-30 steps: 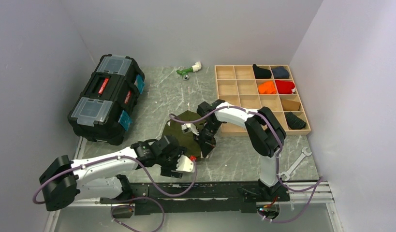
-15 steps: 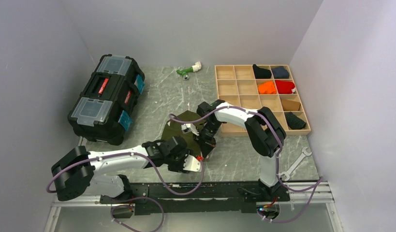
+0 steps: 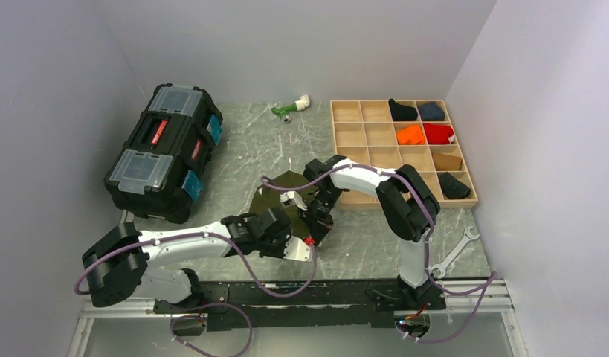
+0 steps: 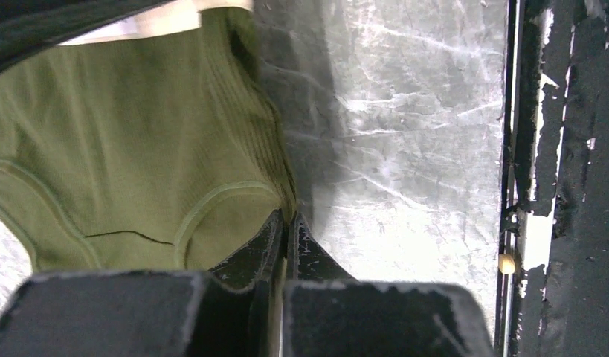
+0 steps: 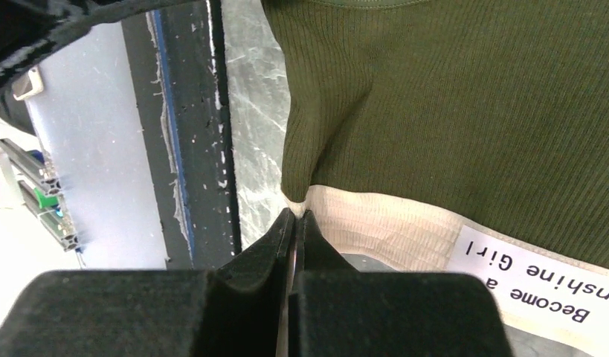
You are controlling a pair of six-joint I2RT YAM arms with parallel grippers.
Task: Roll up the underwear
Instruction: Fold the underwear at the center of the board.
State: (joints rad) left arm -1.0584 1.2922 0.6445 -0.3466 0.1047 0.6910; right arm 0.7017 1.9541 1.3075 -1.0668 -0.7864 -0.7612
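The underwear (image 3: 275, 195) lies on the table's middle, dark olive with a cream waistband (image 5: 405, 230) that bears a printed label. My left gripper (image 3: 306, 241) sits at the cloth's near right edge. In the left wrist view the left gripper (image 4: 288, 218) is shut, its tips pinching the hem of the underwear (image 4: 137, 149). My right gripper (image 3: 317, 225) reaches in from the right just beyond it. In the right wrist view the right gripper (image 5: 295, 213) is shut on the waistband's corner, and the underwear (image 5: 450, 97) hangs up from there.
A black toolbox (image 3: 163, 152) stands at the left. A wooden tray (image 3: 361, 134) at the back right holds several cloth rolls. A wrench (image 3: 453, 253) lies at the right front, a green and white piece (image 3: 288, 108) at the back. The arms' black base rail (image 4: 561, 186) runs close by.
My left gripper has moved right to the underwear's near edge and closed from wide open onto the hem. The right gripper has stayed shut in place.
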